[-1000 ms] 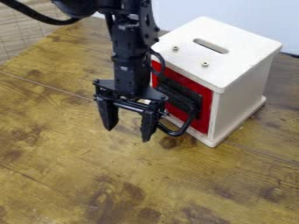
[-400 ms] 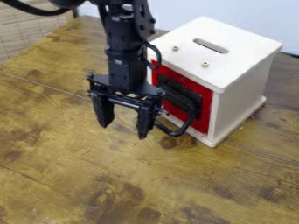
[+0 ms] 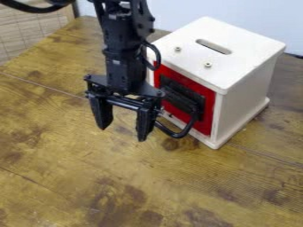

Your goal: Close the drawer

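Looks all but finished, if not finished: shows the glossy red-fronted drawer [image 3: 173, 113] sitting about level with the edges of the white cube-shaped box casing [image 3: 226, 72], beside the gripper [image 3: 122, 119] on its box-facing side, with no drawer side wall exposed. Cannot tell from this angle whether seated fully. Shows the black wire loop handle [image 3: 180, 134] jutting out from the red front toward the gripper, just beside the nearer finger; cannot be sure of a small gap or light contact there. Hangs above the wooden tabletop [image 3: 71, 173] with fingers spread apart, gripping nothing. Probably leaves only a check of the fit, perhaps a last light push toward the casing, then a retreat clear of the loop; could snag on the wire if lifted carelessly.

Compared with the earlier frame, sits slightly farther from the casing, having shifted a little away from the red front. Shows no visible change in drawer, loop or casing, and no clear change in finger spread.
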`<state>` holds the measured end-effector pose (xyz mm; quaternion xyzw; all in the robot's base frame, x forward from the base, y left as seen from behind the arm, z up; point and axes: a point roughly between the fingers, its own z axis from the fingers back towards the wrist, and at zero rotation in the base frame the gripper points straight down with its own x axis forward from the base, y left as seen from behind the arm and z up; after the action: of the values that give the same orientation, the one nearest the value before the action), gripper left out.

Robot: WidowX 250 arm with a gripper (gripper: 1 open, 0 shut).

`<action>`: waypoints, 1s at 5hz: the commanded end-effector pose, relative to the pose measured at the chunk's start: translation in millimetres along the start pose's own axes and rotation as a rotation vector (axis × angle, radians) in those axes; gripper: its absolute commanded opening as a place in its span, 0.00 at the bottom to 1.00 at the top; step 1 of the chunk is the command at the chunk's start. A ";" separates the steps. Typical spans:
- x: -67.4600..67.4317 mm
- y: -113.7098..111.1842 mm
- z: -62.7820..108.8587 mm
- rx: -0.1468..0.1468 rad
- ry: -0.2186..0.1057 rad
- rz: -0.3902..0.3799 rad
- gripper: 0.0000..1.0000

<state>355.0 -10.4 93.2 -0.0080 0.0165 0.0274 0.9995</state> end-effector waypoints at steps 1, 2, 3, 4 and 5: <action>-2.7 5.2 35.7 -0.011 -0.103 0.012 1.00; -8.8 4.0 37.5 -0.014 -0.107 0.003 1.00; -15.0 3.2 39.2 -0.018 -0.110 -0.006 1.00; -21.6 2.0 41.8 -0.021 -0.116 -0.018 1.00; -24.4 2.1 41.7 -0.023 -0.115 -0.025 1.00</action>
<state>329.8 -12.2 105.1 -0.0158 0.0066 0.0124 0.9998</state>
